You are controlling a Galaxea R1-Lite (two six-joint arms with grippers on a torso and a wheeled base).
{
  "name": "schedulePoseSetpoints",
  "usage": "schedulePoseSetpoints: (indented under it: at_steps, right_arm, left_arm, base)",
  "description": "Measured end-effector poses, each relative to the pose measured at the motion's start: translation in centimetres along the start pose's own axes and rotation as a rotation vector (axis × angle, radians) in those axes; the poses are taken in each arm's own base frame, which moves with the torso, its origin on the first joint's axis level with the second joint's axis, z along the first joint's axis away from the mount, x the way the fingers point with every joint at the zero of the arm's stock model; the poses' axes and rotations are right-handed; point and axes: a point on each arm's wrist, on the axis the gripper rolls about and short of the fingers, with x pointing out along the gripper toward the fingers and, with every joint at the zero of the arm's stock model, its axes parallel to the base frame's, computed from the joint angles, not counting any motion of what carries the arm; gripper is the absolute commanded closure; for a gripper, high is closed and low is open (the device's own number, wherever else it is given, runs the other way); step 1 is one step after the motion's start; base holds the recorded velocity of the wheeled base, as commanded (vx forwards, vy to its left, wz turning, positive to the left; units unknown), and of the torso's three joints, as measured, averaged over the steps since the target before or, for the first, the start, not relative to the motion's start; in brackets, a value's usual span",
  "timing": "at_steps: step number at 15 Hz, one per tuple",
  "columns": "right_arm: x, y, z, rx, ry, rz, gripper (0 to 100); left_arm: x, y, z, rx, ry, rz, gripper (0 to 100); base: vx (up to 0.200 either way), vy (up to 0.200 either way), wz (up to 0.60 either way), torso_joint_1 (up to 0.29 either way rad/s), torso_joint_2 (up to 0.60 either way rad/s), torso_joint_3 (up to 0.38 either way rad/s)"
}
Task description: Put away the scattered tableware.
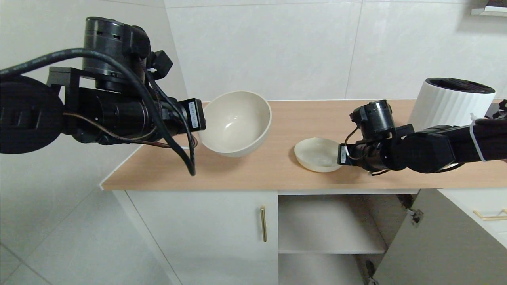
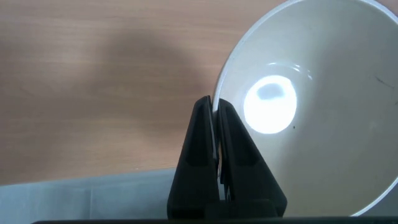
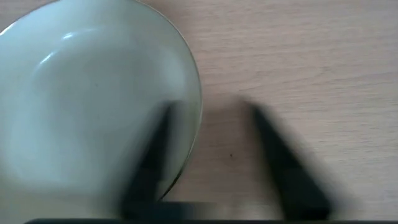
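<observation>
A large white bowl (image 1: 237,122) hangs tilted above the left part of the wooden counter (image 1: 253,174), its opening facing me. My left gripper (image 1: 201,120) is shut on its rim; in the left wrist view the gripper (image 2: 216,107) pinches the bowl's (image 2: 311,106) thin edge. A small shallow white dish (image 1: 317,153) rests on the counter further right. My right gripper (image 1: 340,155) is at the dish's right edge. In the right wrist view this gripper (image 3: 217,162) is open, one finger (image 3: 152,158) over the dish (image 3: 93,99) just inside its rim, the other finger on bare wood.
A white ribbed container (image 1: 451,103) stands at the back right of the counter. Below, the right cabinet is open with a shelf (image 1: 328,247) inside, its door (image 1: 435,241) swung out to the right. The left cabinet door has a gold handle (image 1: 263,223).
</observation>
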Motion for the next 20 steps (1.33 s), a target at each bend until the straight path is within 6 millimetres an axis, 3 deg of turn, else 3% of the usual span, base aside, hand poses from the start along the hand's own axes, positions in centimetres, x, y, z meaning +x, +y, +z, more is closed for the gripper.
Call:
schedulePoseSetpoints:
  at_steps: [2,5,8,10,15,20]
  right_arm:
    - [-0.2,0.0,0.1,0.005,-0.005,0.005,100]
    - [-2.5,-0.1,1.0,0.024,-0.032,0.042,100]
    - [-6.8,0.6,1.0,0.008,-0.057,0.141,100]
    - [-9.9,1.0,0.9,0.001,-0.079,0.212,100]
    - [-15.2,0.6,0.4,0.023,-0.123,0.294,100]
    - [-16.4,-0.7,-1.6,0.005,-0.112,0.232,100]
  left_arm:
    - [-0.2,0.0,0.0,-0.001,-0.003,-0.002,100]
    - [-0.7,-0.2,0.1,0.001,-0.011,-0.012,100]
    - [-1.2,-0.6,-0.4,0.008,0.002,-0.022,100]
    - [-1.5,-1.1,-2.0,0.007,0.051,-0.036,100]
    - [-3.2,-1.4,-4.0,-0.017,0.097,-0.062,100]
    - [-4.5,0.2,-7.2,-0.01,0.181,-0.028,100]
  base:
    - [0.0,0.0,0.0,0.0,0.0,0.0]
    - [0.0,0.0,0.0,0.0,0.0,0.0]
    - [0.0,0.0,0.0,0.0,0.0,0.0]
    - [0.0,0.0,0.0,0.0,0.0,0.0]
    - [0.0,0.0,0.0,0.0,0.0,0.0]
    - [0.0,0.0,0.0,0.0,0.0,0.0]
